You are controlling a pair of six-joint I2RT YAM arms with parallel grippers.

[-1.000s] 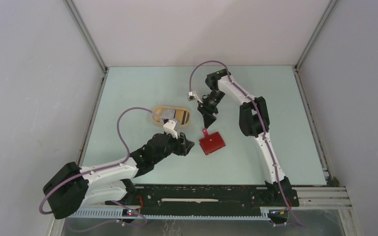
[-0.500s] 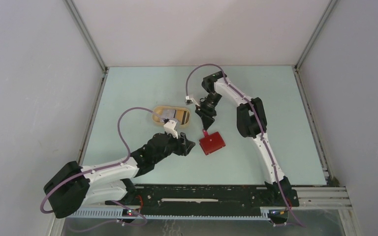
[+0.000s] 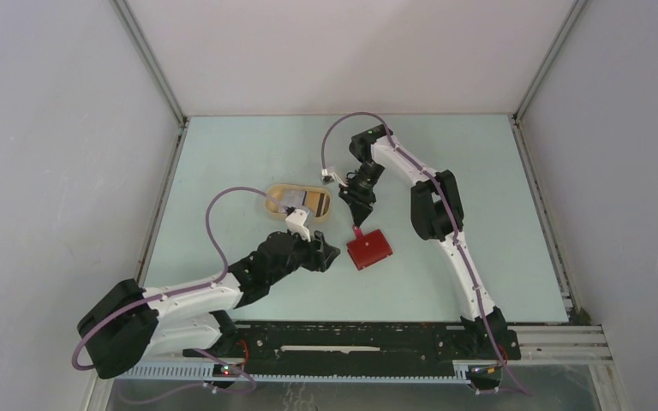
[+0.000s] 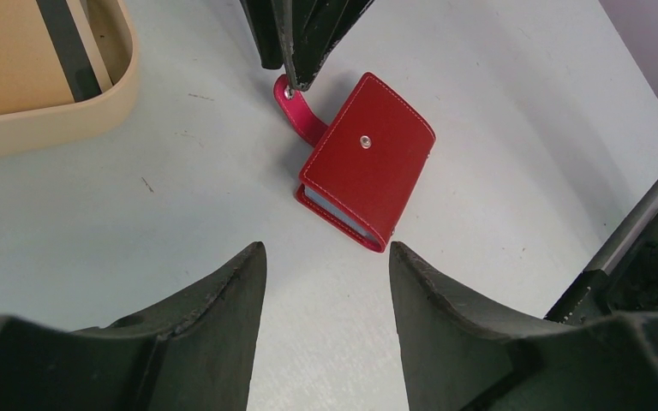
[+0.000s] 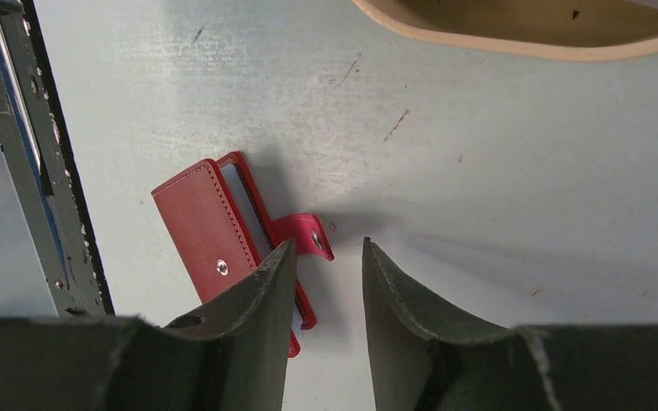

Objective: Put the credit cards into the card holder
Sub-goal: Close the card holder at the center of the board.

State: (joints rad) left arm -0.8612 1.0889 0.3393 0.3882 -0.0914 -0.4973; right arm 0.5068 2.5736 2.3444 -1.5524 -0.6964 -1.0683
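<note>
While right fingers [image 5: 253,295] stand apart over the holder's [image 5: 197,227] strap [image 5: 311,235], left fingers [image 4: 223,295] hover apart; holder just ahead.

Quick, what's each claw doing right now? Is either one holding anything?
Left gripper: open, holding nothing.
Right gripper: open with a narrow gap, tips at the snap tab of the card holder, not clamped on it.

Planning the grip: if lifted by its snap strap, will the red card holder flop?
Probably: the thin strap curls off one edge, so the card holder would likely dangle. Its unsnapped cover gapes slightly, so it may fall open. Flat, so unlikely to roll.
</note>
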